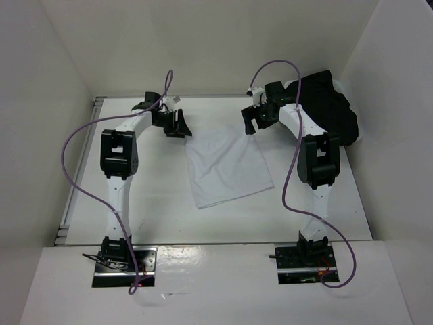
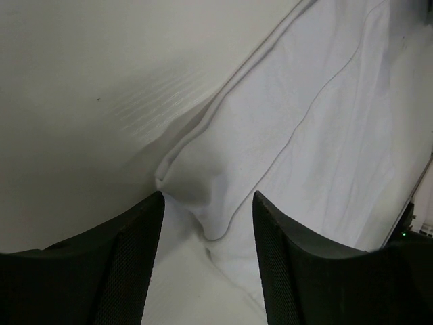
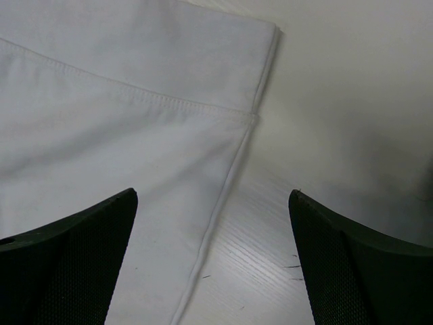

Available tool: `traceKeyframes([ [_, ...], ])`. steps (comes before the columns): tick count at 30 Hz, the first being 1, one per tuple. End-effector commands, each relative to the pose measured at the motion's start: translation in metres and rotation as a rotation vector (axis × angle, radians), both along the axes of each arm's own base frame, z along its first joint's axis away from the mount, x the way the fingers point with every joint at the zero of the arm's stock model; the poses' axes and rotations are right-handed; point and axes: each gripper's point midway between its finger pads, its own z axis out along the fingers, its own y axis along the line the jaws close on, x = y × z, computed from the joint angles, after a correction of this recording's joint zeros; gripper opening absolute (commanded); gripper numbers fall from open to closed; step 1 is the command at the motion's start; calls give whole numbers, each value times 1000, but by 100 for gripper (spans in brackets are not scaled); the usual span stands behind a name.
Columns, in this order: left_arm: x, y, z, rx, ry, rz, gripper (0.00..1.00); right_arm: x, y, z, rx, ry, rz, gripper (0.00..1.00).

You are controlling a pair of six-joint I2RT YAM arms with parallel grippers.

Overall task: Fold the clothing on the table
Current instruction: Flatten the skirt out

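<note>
Our left fingers [image 2: 128,271] stand apart astride the bunched far corner of the cloth [image 2: 318,135]. The right fingers [image 3: 74,257] gape above the other corner. The cloth lies spread on the counter [image 1: 155,203]. We should pinch deep past each hem, both sides together.

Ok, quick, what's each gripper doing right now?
Left gripper: open, straddling a corner of the white garment, not clamped.
Right gripper: open, holding nothing.
</note>
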Motion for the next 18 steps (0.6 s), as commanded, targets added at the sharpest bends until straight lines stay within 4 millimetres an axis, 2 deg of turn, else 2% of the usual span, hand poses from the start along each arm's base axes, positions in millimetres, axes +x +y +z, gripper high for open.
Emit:
traceKeyframes([
  [1, -8, -2, -33, 15, 77, -3, 63, 5, -1, 25, 3, -58, -9, 96],
  [9, 6, -1, -31, 32, 45, 0, 54, 5, -1, 20, 1, -49, -9, 96],
  [12, 5, 1, -35, 41, 61, 4, 52, 5, -1, 20, 1, -49, -9, 96],
  [13, 13, 1, -27, 50, 27, 3, 49, 5, -1, 20, 1, -49, -9, 96],
  [16, 15, 3, -31, 62, 29, 2, 47, 7, -1, 14, -1, -39, -9, 96],
  [17, 19, 4, -25, 71, 16, 8, 47, 10, 0, 18, 1, -49, -9, 96],
  [18, 23, 6, -27, 85, 4, 7, 44, 10, 0, 12, -1, -39, -9, 96],
])
